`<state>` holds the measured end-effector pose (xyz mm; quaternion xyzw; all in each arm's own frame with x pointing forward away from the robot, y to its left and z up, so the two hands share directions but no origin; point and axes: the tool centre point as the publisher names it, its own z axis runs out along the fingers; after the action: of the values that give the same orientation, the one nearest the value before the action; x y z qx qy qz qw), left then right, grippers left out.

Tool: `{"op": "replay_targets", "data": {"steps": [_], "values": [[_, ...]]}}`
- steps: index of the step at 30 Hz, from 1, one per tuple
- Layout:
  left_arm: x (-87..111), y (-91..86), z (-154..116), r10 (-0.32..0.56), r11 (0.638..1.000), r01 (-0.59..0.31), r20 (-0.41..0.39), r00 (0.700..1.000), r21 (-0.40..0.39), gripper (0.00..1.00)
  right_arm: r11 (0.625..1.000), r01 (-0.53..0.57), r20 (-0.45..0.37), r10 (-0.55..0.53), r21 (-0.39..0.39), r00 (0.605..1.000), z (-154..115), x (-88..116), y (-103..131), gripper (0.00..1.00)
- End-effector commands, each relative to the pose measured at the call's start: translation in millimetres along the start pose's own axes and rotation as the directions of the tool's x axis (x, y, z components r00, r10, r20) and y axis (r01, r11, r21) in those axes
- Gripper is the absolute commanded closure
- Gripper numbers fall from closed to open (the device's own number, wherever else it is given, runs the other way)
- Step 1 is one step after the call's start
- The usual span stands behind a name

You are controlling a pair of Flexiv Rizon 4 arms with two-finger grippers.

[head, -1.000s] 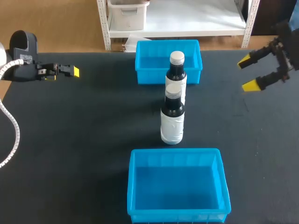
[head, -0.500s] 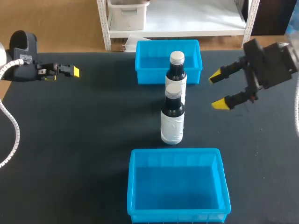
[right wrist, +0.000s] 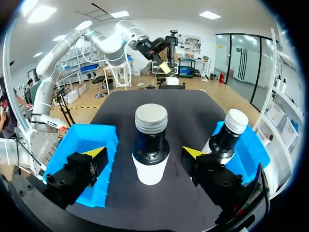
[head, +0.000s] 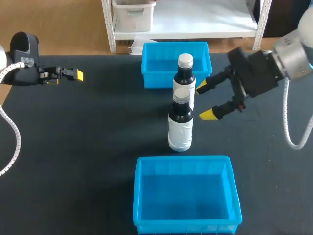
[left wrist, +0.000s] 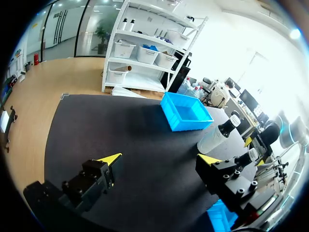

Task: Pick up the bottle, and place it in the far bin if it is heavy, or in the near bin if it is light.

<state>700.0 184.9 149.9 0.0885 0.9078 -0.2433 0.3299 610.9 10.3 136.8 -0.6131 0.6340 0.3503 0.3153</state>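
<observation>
The upright dark white-labelled bottle toward the tabletop's front edge stands just ahead of the open fingers of our right gripper.

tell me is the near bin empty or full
Empty: in the head view the near bin shows only its bare blue floor, with nothing lying inside.

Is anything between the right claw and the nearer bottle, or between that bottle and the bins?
Nothing separates the open right claw from the nearer bottle. The second bottle stands between it and the far bin; the near bin's side looks free.
</observation>
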Motion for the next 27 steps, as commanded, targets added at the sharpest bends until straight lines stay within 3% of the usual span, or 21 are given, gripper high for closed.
{"op": "replay_targets", "data": {"steps": [1,16,27], "values": [[0.0,0.0,0,0.000,1.000,0.000,0.000,1.000,0.000,0.00,1.000,-0.003,0.009,0.003,-0.001,1.000,11,0,-3,0.00],[0.0,0.0,0,0.000,1.000,0.000,0.000,1.000,0.000,0.00,0.998,-0.052,0.001,0.052,-0.025,0.999,46,-7,-5,0.00],[0.0,0.0,0,0.000,1.000,0.000,0.000,1.000,0.000,0.00,0.998,-0.054,-0.003,0.054,-0.021,0.999,54,-13,-7,0.00]]}}
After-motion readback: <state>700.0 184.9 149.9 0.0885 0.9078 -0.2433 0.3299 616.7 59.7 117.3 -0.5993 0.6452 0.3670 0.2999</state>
